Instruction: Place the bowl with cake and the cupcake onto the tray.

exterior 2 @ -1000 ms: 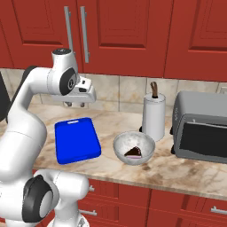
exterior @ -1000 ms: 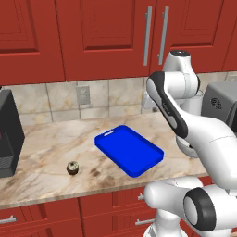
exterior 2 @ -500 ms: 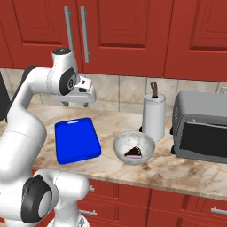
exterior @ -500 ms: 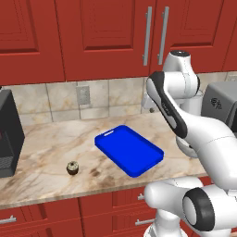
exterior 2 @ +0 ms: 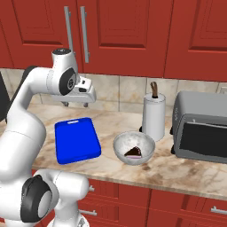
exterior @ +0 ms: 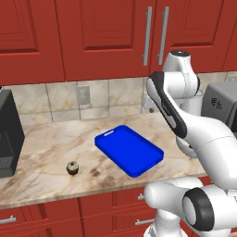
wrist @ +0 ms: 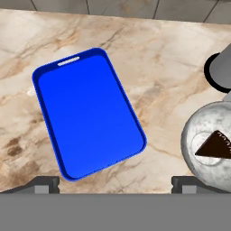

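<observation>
Cupcake (exterior: 72, 167) shows from left base, bowl with cake (exterior 2: 134, 148) from right.

Kitchen: red cabinets (exterior: 92, 37), marble counter (exterior: 55, 152), toaster oven (exterior 2: 199, 133)

I see even, diffuse rendered lighting in all three views, bright with no glare. Soft shadows lie beside the bright blue flat rectangular tray (wrist: 88, 113) on the beige marbled stone counter (exterior: 55, 143). Edges stay sharp; I note no blur or edge distortion.
</observation>
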### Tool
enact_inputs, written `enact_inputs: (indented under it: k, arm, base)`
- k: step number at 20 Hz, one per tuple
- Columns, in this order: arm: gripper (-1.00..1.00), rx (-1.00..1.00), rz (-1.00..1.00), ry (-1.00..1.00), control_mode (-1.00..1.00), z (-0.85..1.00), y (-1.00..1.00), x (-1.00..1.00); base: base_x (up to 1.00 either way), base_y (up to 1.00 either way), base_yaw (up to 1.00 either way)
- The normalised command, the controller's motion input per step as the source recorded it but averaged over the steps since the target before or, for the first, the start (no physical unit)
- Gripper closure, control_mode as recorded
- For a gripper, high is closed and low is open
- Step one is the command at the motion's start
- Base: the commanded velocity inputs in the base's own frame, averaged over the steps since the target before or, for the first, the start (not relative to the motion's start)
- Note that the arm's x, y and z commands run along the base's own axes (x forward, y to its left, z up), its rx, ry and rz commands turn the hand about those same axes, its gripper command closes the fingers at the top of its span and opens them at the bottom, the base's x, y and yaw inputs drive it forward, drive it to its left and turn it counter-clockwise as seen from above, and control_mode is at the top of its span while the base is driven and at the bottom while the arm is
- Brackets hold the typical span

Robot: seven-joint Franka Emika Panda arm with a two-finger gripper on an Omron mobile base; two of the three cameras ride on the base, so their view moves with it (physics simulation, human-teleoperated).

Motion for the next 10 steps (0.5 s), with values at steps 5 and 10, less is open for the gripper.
enact_inputs:
  k: [5,10]
  arm:
    - [-1.0,0.0,0.0,0.0,-1.0,0.0,0.0,0.0]
    - [-1.0,0.0,0.0,0.0,-1.0,0.0,0.0,0.0]
  base:
    - [0.0,0.0,0.0]
    - [0.0,0.0,0.0]
